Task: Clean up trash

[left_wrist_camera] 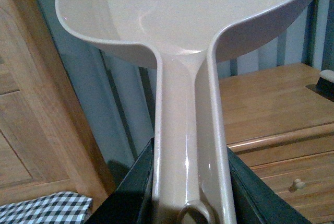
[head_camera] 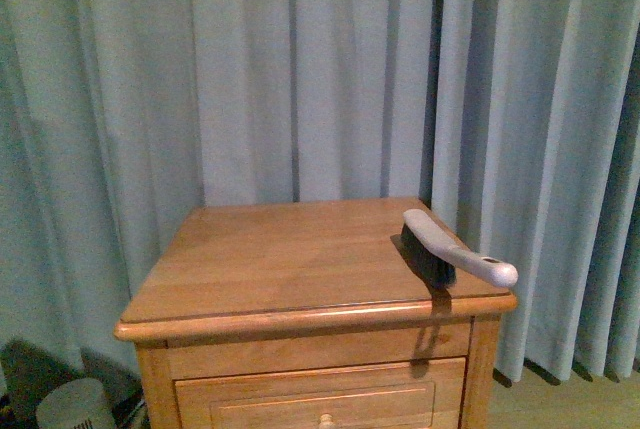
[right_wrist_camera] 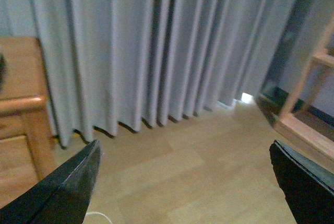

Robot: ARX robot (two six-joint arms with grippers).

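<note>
A brush (head_camera: 452, 254) lies on the counter (head_camera: 290, 259) along its right edge, its handle reaching past the front right corner. A curtain (head_camera: 300, 69) hangs close behind the counter and on to both sides. Under the counter's top sits a drawer (head_camera: 320, 389) with a knob (head_camera: 325, 419) at its middle. On the floor left of the counter stands a low rounded thing (head_camera: 75, 407), perhaps a small appliance. The dustpan (left_wrist_camera: 188, 36) has its handle between the jaws of the left gripper (left_wrist_camera: 190, 192), the pan beyond them. The right gripper (right_wrist_camera: 184, 145) hangs over the floor (right_wrist_camera: 209, 125) before the curtain.
</note>
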